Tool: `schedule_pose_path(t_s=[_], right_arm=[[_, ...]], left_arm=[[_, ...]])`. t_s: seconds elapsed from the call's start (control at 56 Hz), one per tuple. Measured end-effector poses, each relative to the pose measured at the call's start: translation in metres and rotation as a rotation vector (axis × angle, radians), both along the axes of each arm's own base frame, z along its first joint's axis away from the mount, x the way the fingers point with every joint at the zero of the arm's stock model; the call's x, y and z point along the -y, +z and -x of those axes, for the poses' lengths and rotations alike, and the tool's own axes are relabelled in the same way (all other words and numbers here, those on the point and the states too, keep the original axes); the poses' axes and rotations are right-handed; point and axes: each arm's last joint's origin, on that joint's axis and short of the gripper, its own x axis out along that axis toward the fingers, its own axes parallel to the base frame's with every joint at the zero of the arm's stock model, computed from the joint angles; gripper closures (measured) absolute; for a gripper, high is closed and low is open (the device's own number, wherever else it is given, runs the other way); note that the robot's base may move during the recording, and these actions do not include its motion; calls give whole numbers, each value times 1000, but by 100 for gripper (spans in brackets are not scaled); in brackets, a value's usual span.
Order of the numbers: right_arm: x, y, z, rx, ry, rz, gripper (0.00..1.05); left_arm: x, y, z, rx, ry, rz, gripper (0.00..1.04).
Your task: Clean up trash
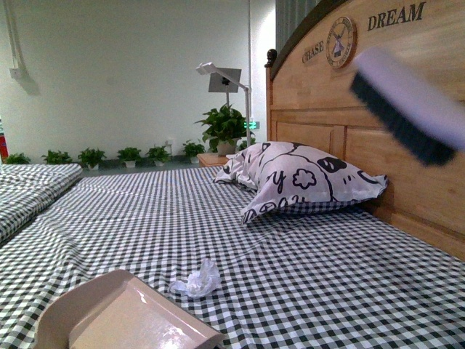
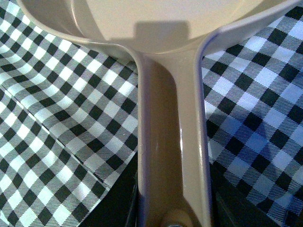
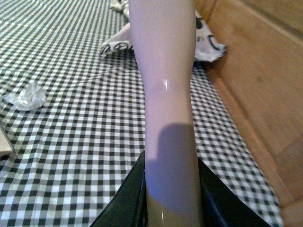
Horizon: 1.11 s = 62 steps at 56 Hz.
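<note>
soft, even indoor light fills the front view, and the wall (image 1: 109,73) is bright with a faint green cast. the brush (image 1: 407,102) is smeared by blur — the pillow (image 1: 298,178) is crisp. in the left wrist view a square-edged shadow falls on the dustpan (image 2: 161,28), and a thin glare streak runs along its handle. the right wrist view is dimmer and bluish — shadow and a small highlight mark the brush handle (image 3: 168,94), and the trash (image 3: 26,97) is soft-edged.

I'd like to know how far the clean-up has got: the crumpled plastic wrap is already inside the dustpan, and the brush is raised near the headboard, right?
Not quite. The front view shows the wad of plastic wrap lying on the checked sheet just beyond the dustpan, not inside it. The brush is indeed raised near the headboard.
</note>
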Motion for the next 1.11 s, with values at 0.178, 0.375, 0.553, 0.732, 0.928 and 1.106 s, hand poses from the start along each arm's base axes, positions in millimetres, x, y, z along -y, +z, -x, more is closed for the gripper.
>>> schedule_pose_path(t_s=[0.178, 0.375, 0.553, 0.732, 0.928, 1.106], right_arm=[[-52, -45, -64, -130, 89, 148, 84], [-86, -92, -111, -186, 78, 266, 84], [-94, -116, -137, -203, 31, 322, 84], [-102, -130, -150, -246, 33, 331, 84], [-117, -145, -159, -314, 30, 343, 84], [-130, -152, -162, -361, 30, 338, 84]], left_arm=[[0, 0, 0, 0, -1, -1, 78], [0, 0, 0, 0, -1, -1, 78], [0, 0, 0, 0, -1, -1, 78], [0, 0, 0, 0, -1, -1, 78], [0, 0, 0, 0, -1, -1, 78], [0, 0, 0, 0, -1, -1, 78]])
